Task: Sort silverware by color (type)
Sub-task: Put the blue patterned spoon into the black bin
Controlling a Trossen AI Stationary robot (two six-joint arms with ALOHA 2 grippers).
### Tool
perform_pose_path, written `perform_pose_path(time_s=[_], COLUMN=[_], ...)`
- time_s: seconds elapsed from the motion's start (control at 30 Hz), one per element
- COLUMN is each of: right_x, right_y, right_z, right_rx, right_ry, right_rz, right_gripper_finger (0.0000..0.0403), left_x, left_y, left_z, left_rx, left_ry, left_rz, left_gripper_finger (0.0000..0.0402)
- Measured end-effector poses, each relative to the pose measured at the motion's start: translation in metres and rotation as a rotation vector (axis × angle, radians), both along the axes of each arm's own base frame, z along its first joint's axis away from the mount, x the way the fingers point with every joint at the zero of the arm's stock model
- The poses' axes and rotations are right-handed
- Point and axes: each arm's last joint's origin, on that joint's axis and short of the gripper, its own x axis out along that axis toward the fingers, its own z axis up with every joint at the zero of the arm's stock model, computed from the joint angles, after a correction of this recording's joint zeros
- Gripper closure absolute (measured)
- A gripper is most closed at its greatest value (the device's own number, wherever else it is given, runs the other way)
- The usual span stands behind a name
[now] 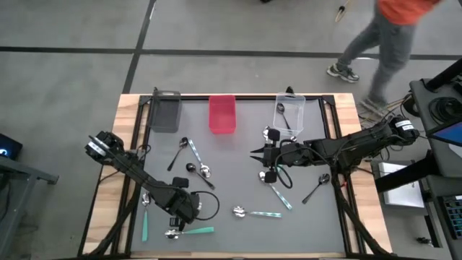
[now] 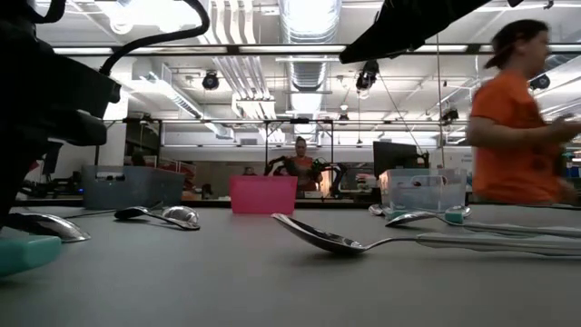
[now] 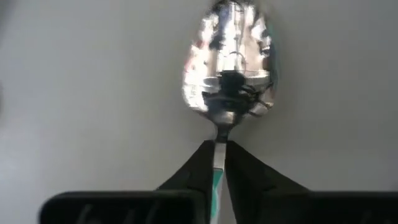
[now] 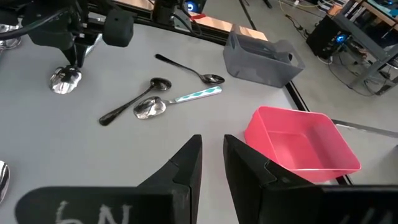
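1. Left of the pink bin, your left gripper is pinched on a teal-handled spoon, shiny bowl flat on the matte grey table.
2. Sorting's barely started: most spoons lie loose.
3. Right of the pink bin, the clear bin holds one black spoon; your right gripper hovers narrow, empty.

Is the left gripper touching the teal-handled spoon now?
Touching. In the left wrist view, the left gripper has both fingers closed against the neck of the teal-handled spoon.
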Motion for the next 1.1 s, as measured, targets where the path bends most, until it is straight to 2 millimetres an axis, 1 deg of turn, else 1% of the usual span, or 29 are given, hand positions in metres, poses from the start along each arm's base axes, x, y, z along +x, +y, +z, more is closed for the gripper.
perform_pose_path(time_s=[0.17,0.27,0.33,0.43,0.5,0.57,0.7,0.8,0.87,1.0,1.1], right_x=[0.0,0.0,0.0,0.0,0.0,0.0,0.001,0.001,0.002,0.004,0.008], right_y=[0.0,0.0,0.0,0.0,0.0,0.0,0.0,0.001,0.002,0.005,0.008], right_z=[0.0,0.0,0.0,0.0,0.0,0.0,0.002,0.002,0.004,0.008,0.012], right_rx=[-0.001,0.0,0.0,0.001,-0.002,-0.002,0.001,0.015,0.026,0.062,0.101], right_ry=[0.0,0.0,0.0,-0.001,-0.003,-0.005,-0.017,-0.025,-0.04,-0.084,-0.147], right_rz=[0.0,0.0,0.0,0.0,0.001,0.002,0.01,0.038,0.074,0.163,0.206], right_gripper_finger=[0.0344,0.0344,0.0344,0.0344,0.0344,0.0344,0.0344,0.0344,0.0344,0.0344,0.0344], left_x=[0.0,-0.002,-0.002,0.001,0.002,0.004,0.007,0.007,0.007,0.005,0.007], left_y=[0.0,0.003,0.004,0.008,0.015,0.022,0.036,0.044,0.049,0.058,0.06], left_z=[0.001,0.006,0.015,0.037,0.051,0.07,0.109,0.14,0.157,0.176,0.184], left_rx=[-0.004,0.001,-0.01,-0.067,-0.089,-0.106,-0.144,-0.187,-0.211,-0.224,-0.226], left_ry=[-0.005,-0.011,-0.029,-0.104,-0.149,-0.235,-0.468,-0.687,-0.821,-0.991,-1.075], left_rz=[0.022,0.017,0.014,0.028,0.049,0.076,0.102,0.076,0.05,0.008,-0.014], left_gripper_finger=[0.0396,0.0398,0.0399,0.04,0.04,0.04,0.0401,0.0401,0.0401,0.0401,0.0401])
